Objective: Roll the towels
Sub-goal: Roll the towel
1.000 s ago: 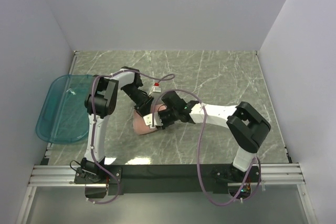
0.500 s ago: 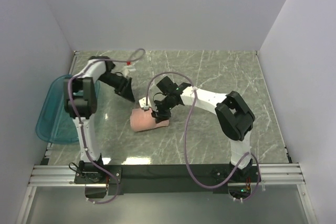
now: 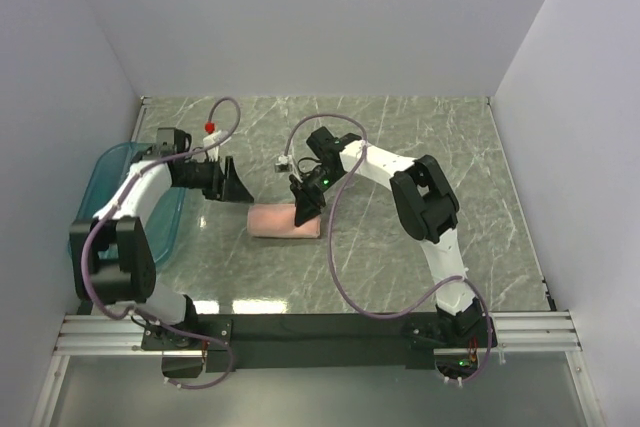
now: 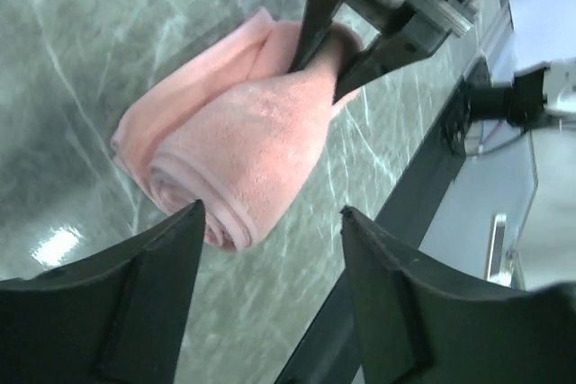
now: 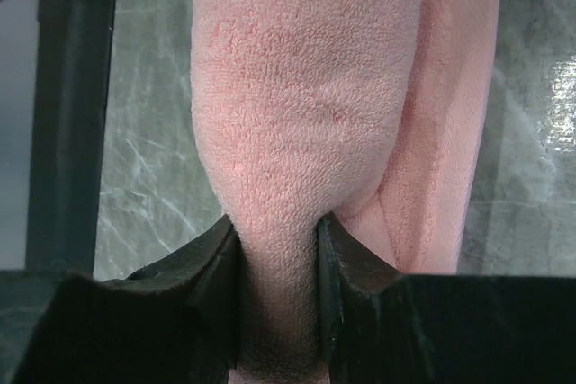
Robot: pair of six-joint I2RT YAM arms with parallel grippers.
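Pink towel (image 3: 276, 222) end between right fingers (image 5: 214, 308)

White panel walls are enclosing the work area on three sides: a back wall (image 3: 320, 17), a left wall (image 3: 50, 97) and a right wall (image 3: 590, 97). A desk (image 3: 420, 147) with a grey-green marbled top is spanning the enclosure from wall to wall. Light is reflecting as pale glare (image 3: 265, 304) on the polished top near its front edge. An aluminium rail (image 3: 100, 332) is running along the near edge, carrying a black bar (image 3: 320, 329). Below it, what appears to be a grey floor (image 3: 320, 392) is showing.
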